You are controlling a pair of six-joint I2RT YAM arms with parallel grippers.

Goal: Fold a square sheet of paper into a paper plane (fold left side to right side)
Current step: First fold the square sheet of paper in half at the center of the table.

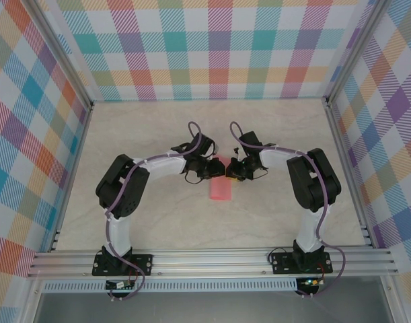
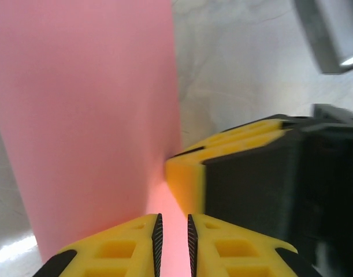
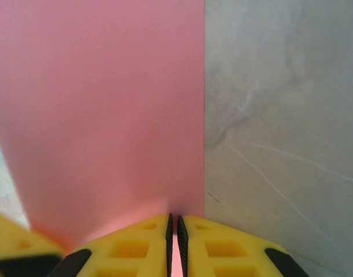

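- Top external view: one salmon-pink sheet of paper (image 1: pixel 220 190) lies near the middle of the table (image 1: pixel 151 134) as a narrow strip running towards the arm bases
- Two arms, one on each side, bend inward and meet over the strip's far half, which they partly cover
- There are two end effectors: the left end effector (image 1: pixel 210 169) and the right end effector (image 1: pixel 233 169) sit just beside each other, and from above their fingers are too small and dark to read
- Left wrist view: the left end effector's two yellow fingers (image 2: pixel 130 245) with black ribbed pads stand narrow, and the slim gap between them shows pink; I cannot tell whether the pads press the paper
- In the same view one yellow and black finger of the right end effector meets the paper's right edge just ahead; it is blurred and cut off at the frame edge
- Right wrist view: the right end effector's two fingers (image 3: pixel 136 242) are almost together, with a thin sliver of pink between the pads, over the sheet about midway along its length, close to its right long edge
- One blurred yellow shape (image 3: pixel 14 239) sits at the bottom left corner, cut off and too soft to make out
- Both wrist views cut the sheet off at the top
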